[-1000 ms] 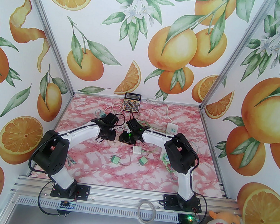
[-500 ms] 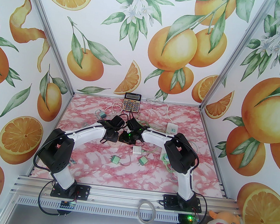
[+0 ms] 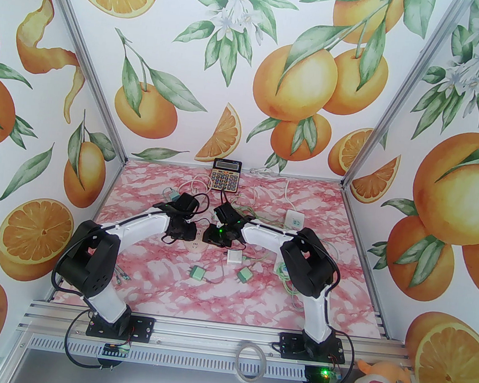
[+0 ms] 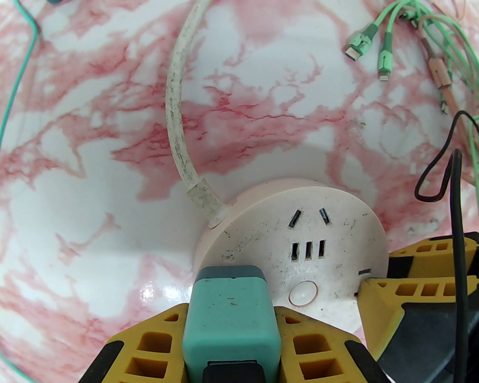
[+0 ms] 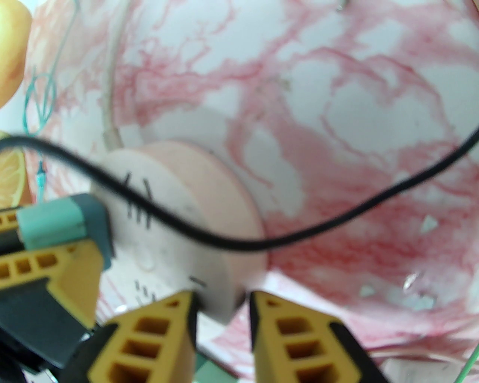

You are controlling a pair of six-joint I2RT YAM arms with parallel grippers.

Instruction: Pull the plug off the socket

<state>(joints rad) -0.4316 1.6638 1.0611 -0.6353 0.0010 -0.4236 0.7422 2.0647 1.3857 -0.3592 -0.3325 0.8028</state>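
Observation:
The round pale pink socket (image 4: 318, 232) lies on the pink marble table, between the two wrists in the top view (image 3: 195, 246). A teal plug (image 4: 230, 310) stands with its dark end against the socket's face; its prongs are hidden. My left gripper (image 4: 232, 321) is shut on the plug, one yellow finger on each side. My right gripper (image 5: 220, 299) is shut on the socket's rim (image 5: 224, 194), with the held plug (image 5: 52, 220) to its left. In the top view the left gripper (image 3: 184, 233) and the right gripper (image 3: 213, 236) almost meet over the socket.
The socket's dirty white cord (image 4: 176, 112) curves away across the table. Green and pink charging cable ends (image 4: 374, 48) lie to the far right. A calculator (image 3: 225, 175) stands at the back, and white adapters (image 3: 234, 256) and loose green plugs (image 3: 198, 272) lie nearer.
The left arm swung a little to the right over the socket, then came back to the left. The right arm has stayed still. Both grips are unchanged.

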